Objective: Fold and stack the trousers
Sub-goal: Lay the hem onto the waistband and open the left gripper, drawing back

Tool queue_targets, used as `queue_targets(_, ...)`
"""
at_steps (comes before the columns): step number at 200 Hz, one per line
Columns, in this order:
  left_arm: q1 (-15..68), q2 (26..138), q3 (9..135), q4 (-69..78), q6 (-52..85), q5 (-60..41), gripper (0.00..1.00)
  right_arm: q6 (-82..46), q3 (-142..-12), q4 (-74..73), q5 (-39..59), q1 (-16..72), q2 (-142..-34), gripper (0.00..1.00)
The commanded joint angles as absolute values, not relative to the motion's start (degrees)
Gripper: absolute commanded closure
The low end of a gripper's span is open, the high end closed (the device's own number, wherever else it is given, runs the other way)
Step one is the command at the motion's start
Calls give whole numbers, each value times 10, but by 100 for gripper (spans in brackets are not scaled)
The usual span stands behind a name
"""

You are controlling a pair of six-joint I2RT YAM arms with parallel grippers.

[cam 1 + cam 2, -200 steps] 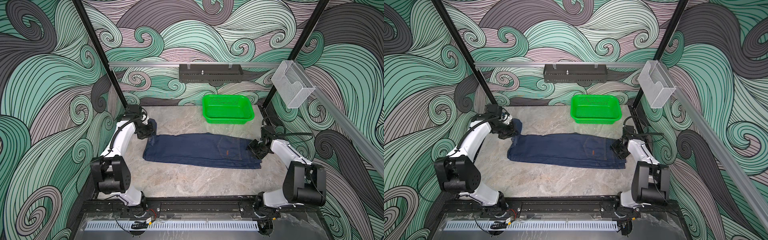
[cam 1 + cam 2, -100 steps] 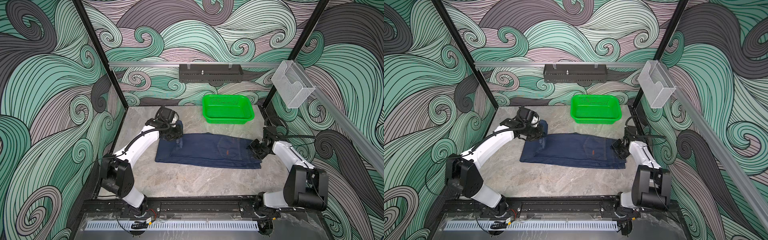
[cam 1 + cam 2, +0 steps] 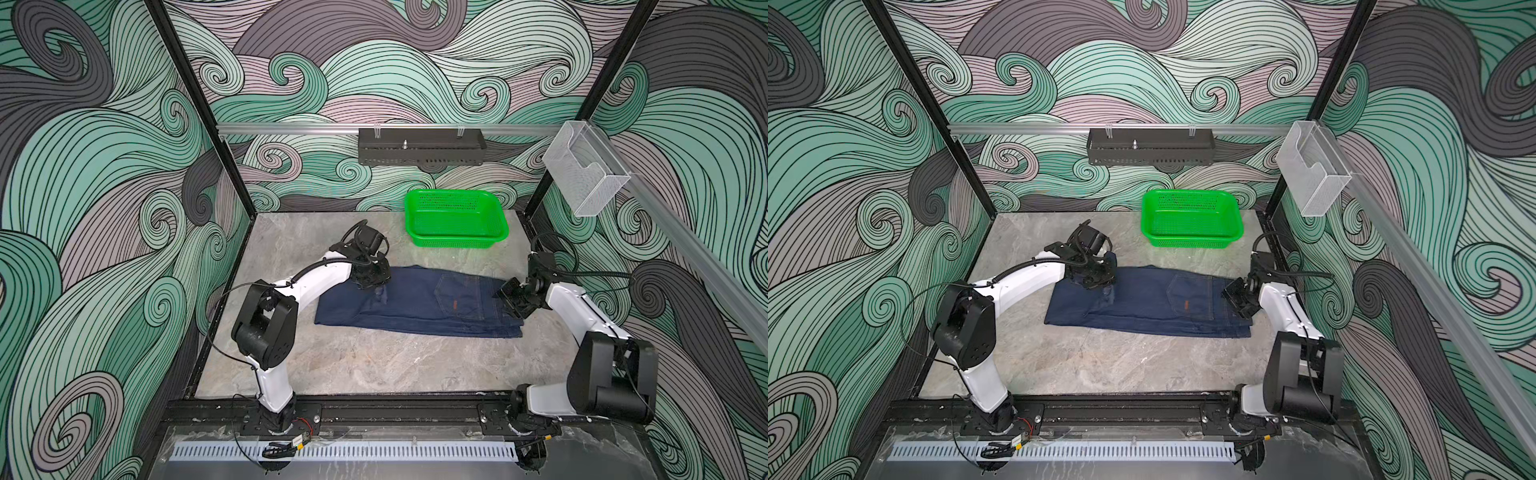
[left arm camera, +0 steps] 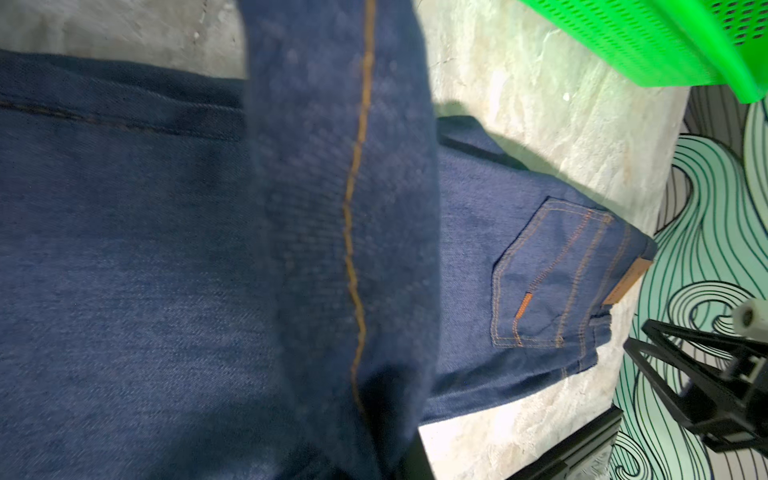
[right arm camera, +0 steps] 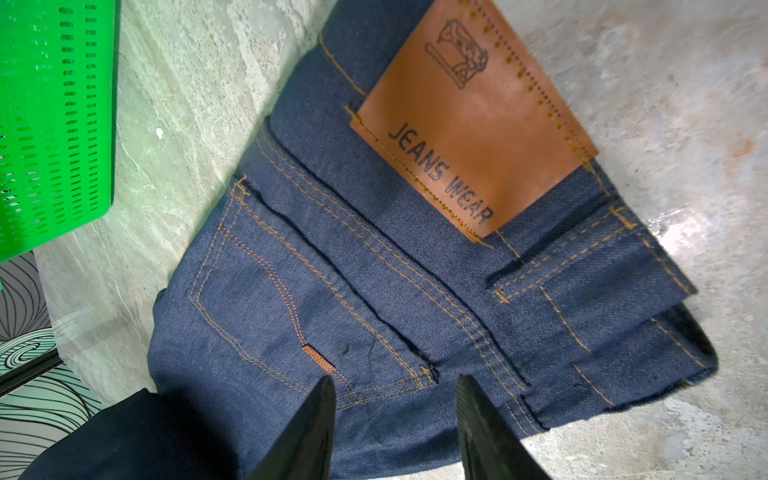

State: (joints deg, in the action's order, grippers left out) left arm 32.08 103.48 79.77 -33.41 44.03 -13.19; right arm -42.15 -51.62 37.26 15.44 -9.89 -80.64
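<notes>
The trousers (image 3: 436, 303) lie across the middle of the bench (image 3: 374, 361), running from 9 o'clock to 3 o'clock in both top views, with the waist at the 3 o'clock end. The leg end is doubled over, so a folded edge faces 9 o'clock.

The left gripper (image 3: 372, 278) sits above the cloth, about a third of the way from the folded edge to the waist, clamped on a leg hem. In the left wrist view that hem hangs right before the lens as a blurred band of denim with an orange seam, and the back pocket (image 4: 548, 282) lies flat beyond it.

The right gripper (image 3: 513, 297) is at the waist end, at 3 o'clock. Its fingers (image 5: 307, 432) stand apart above the denim beside the pocket, holding nothing; whether they touch the cloth I cannot tell. The leather patch (image 5: 473, 124) reads "JEANS WEAR".

A green basket (image 3: 457, 239) stands at 1 o'clock on the bench, near the trousers but apart from them.
</notes>
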Motion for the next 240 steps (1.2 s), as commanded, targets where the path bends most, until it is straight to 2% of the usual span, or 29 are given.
queue_targets(1,329,1053,821,-316,455,-111,100,-414,-508,375,157,-101,-804,51)
queue_targets(16,334,1066,830,-318,454,-111,98,-413,-507,375,157,-101,-806,51)
queue_targets(45,347,1080,844,-329,451,-134,63,-413,-507,376,156,-103,-806,51)
queue_targets(64,354,1067,854,-322,453,-161,57,-413,-509,376,156,-102,-805,51)
queue_targets(90,366,1028,892,-335,435,-164,36,-412,-511,377,156,-102,-800,51)
queue_targets(118,359,986,933,-392,383,-135,29,-408,-518,383,158,-94,-795,50)
queue_targets(145,318,930,886,-412,334,-70,22,-401,-537,395,150,-61,-792,49)
queue_targets(182,188,905,820,-461,254,-139,12,-403,-548,399,132,-33,-790,48)
queue_targets(207,107,927,812,-512,190,-165,12,-397,-548,398,126,-29,-789,45)
queue_targets(240,33,999,830,-580,114,-219,20,-370,-545,399,100,-30,-775,41)
